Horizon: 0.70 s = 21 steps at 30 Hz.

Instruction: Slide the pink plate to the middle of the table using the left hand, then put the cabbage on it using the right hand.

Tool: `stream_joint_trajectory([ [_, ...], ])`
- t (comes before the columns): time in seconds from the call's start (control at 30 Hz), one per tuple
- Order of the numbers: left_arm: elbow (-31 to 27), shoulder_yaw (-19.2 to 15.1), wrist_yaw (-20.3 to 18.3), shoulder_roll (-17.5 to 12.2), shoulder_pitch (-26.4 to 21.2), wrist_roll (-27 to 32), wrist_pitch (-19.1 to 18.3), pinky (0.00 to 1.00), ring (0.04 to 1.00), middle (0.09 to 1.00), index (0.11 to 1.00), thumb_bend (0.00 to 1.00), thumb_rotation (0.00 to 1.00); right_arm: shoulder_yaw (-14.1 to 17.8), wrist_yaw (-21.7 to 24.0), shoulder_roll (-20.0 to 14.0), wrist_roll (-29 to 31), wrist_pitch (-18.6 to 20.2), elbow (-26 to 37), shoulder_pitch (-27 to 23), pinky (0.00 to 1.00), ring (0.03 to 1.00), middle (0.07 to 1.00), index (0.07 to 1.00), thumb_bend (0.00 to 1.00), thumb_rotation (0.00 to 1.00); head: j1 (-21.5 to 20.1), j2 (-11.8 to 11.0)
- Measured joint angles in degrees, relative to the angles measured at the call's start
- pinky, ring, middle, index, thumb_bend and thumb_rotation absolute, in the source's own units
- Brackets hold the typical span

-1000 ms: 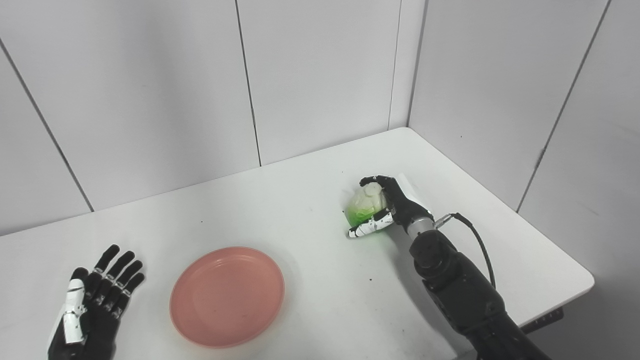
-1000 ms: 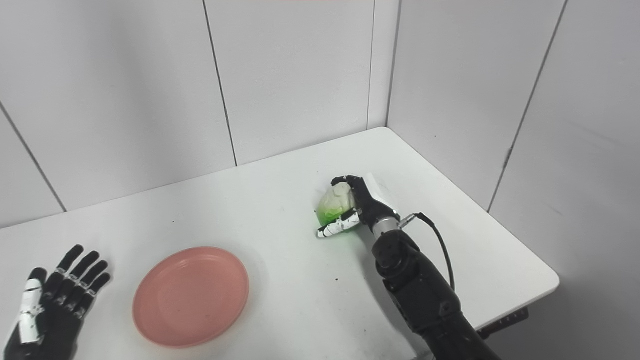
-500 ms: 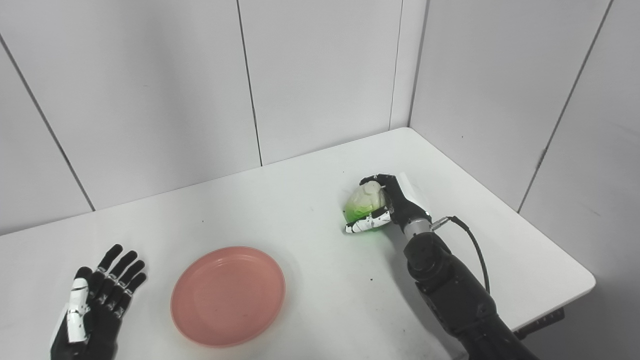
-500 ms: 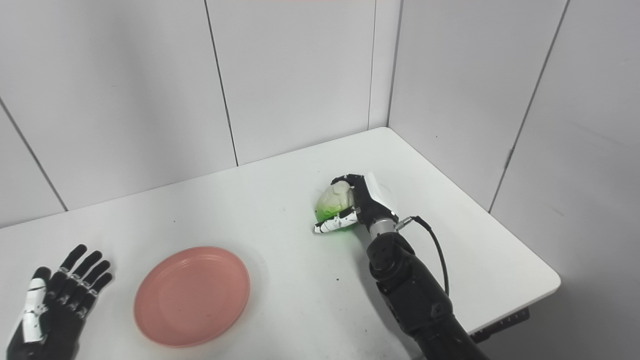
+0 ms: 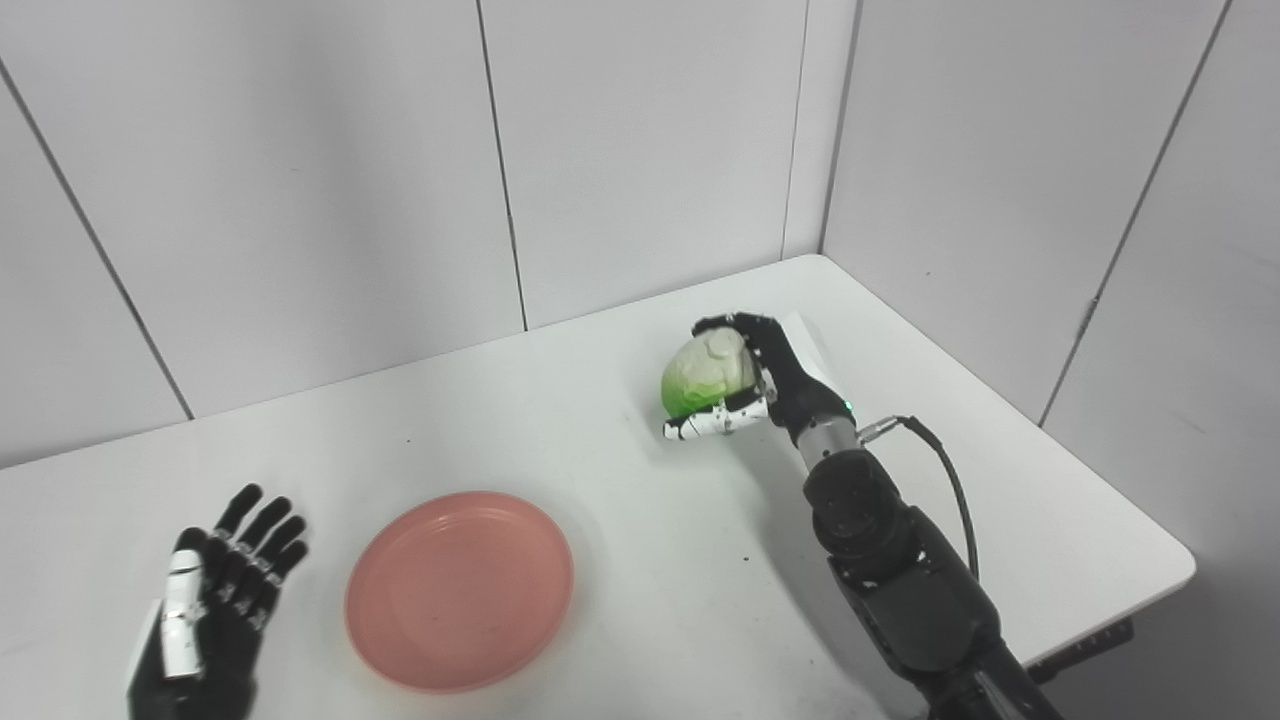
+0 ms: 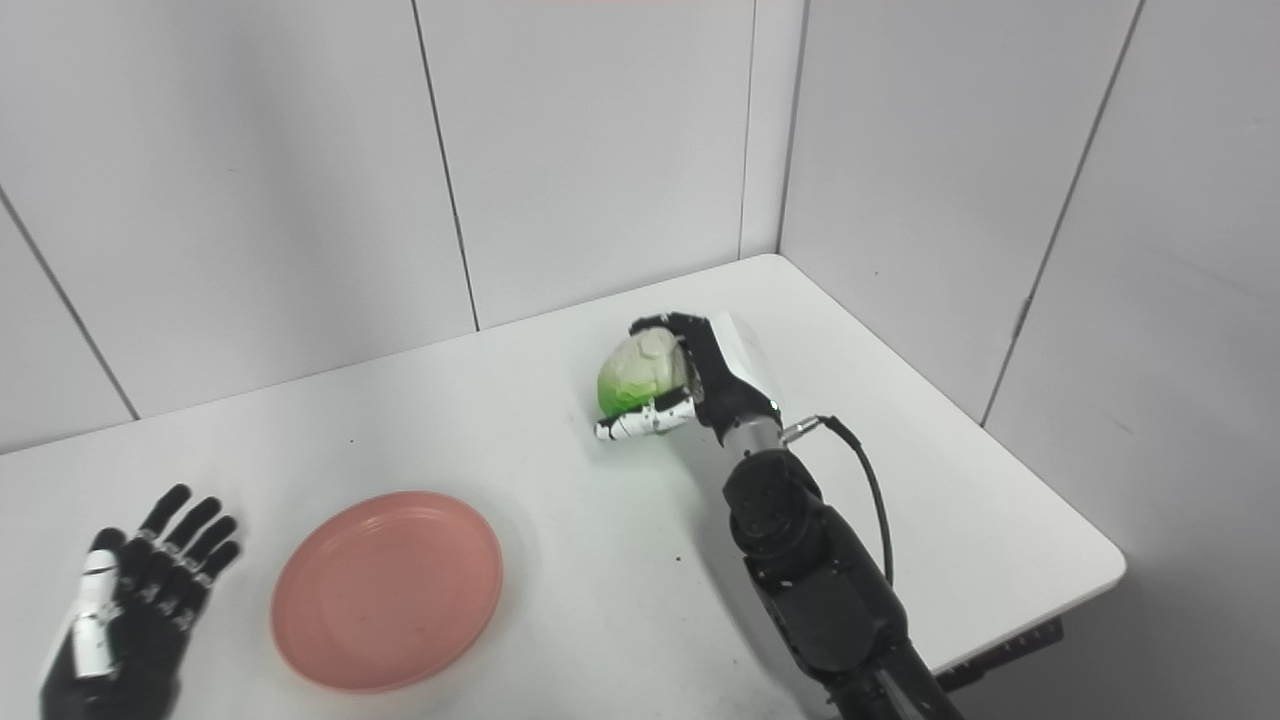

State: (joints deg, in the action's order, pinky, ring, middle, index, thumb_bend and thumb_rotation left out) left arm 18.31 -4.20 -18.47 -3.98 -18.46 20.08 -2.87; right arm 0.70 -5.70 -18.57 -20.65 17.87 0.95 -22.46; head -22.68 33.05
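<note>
A pale green cabbage [image 5: 700, 373] hangs above the white table [image 5: 620, 520], held in my right hand [image 5: 752, 385], which is shut on it with fingers over its top and thumb below. The pink plate [image 5: 459, 588] lies flat near the table's front, left of centre, with nothing on it. My left hand [image 5: 213, 600] rests at the front left corner, palm up and fingers spread, a short gap left of the plate. In the right eye view the cabbage [image 6: 637, 375] is well to the right of the plate [image 6: 388, 588] and further back.
Grey panel walls [image 5: 640, 150] close off the back and right of the table. A black cable [image 5: 940, 470] loops from my right forearm. The table's right edge [image 5: 1150, 520] lies just beyond my right arm.
My right hand has lifted the cabbage off the table and carried it up and slightly left. The left hand and plate have stayed put; the camera has shifted a little.
</note>
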Motion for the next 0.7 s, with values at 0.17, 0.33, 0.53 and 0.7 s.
stream_joint_trajectory([
  [0.17,-1.3,0.7,1.7,1.9,0.5,-1.7,0.1,0.93,0.878,0.866,0.871,0.45,1.00,-1.9,2.8,1.4,-0.2,1.7,3.9,-1.5,0.39,0.453,0.471,0.499,0.53,0.00,2.5,0.1],
  [0.33,-2.3,1.4,3.7,3.4,1.1,-3.2,0.1,0.93,0.879,0.869,0.871,0.45,1.00,-4.0,4.2,2.4,-0.6,1.7,4.2,-3.0,0.38,0.441,0.459,0.510,0.53,0.00,7.3,0.8],
  [0.53,-4.1,2.9,6.2,5.4,1.8,-5.6,-0.4,0.95,0.877,0.874,0.877,0.45,1.00,-6.9,6.8,4.5,-0.4,1.7,4.2,-3.9,0.38,0.434,0.458,0.510,0.53,0.00,12.5,1.8],
  [0.7,-4.6,3.4,8.2,7.1,1.8,-6.7,-0.8,0.93,0.876,0.875,0.876,0.45,1.00,-9.2,7.9,5.7,-0.2,1.1,3.3,-4.8,0.36,0.422,0.458,0.512,0.53,0.00,15.1,2.2],
])
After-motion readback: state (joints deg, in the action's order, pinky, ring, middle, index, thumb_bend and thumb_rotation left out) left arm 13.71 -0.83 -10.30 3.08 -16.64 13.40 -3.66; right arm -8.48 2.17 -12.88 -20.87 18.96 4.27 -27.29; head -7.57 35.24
